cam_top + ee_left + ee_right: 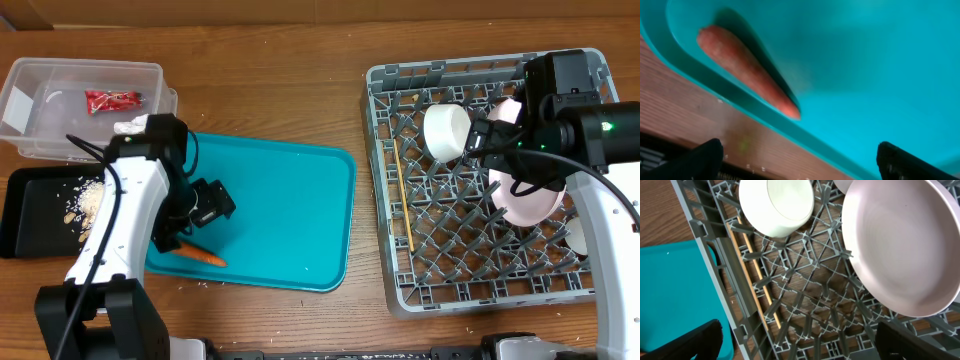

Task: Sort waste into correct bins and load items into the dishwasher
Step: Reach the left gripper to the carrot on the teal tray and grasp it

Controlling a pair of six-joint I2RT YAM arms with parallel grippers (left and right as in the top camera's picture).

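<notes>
A small orange carrot (200, 256) lies on the near left edge of the flat teal tray (290, 215); it also shows in the left wrist view (747, 72). My left gripper (185, 232) (800, 160) is open and empty just above the carrot. The clear tub (60, 130) holds a red wrapper (112, 99) and white tissue (128, 127). The black tray (25, 215) holds beige scraps (90, 200). My right gripper (490, 145) (797, 340) is open and empty over the grey dish rack (400, 290), near a white bowl (447, 130) (777, 205), a plate (530, 195) (905, 245) and chopsticks (402, 195) (755, 275).
More white dishes sit in the rack at the back (510, 110) and at the right edge (578, 235), partly hidden by my right arm. Crumbs lie on the wooden table near the black tray. The left arm's base stands at the near left (95, 320).
</notes>
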